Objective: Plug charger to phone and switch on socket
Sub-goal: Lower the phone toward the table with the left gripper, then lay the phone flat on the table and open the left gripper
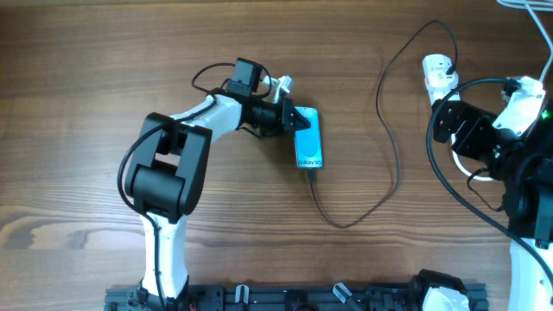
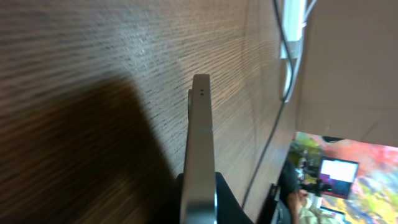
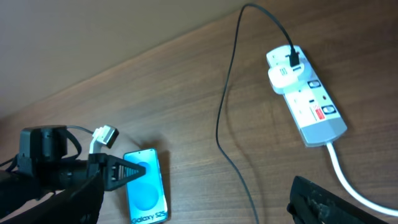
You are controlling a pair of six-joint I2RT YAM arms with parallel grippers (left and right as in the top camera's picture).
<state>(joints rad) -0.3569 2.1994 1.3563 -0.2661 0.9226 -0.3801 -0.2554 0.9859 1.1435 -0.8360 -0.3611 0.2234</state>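
The phone (image 1: 309, 138) is held just above the wooden table with its teal screen up. My left gripper (image 1: 292, 121) is shut on its upper end. In the left wrist view the phone (image 2: 200, 149) stands edge-on between the fingers. The thin black charger cable (image 1: 393, 155) runs from the phone's lower end, loops right and goes up to the white socket (image 1: 439, 73). The right wrist view shows the socket (image 3: 308, 102) with a plug inserted and a red-marked switch, plus the cable (image 3: 222, 112) and phone (image 3: 146, 190). My right gripper (image 1: 451, 121) hovers just below the socket, open and empty.
A thick white power cord (image 3: 348, 180) leaves the socket toward the right edge. The right arm's body (image 1: 518, 164) and its black cables fill the right side. A dark rail (image 1: 302, 298) runs along the table's front edge.
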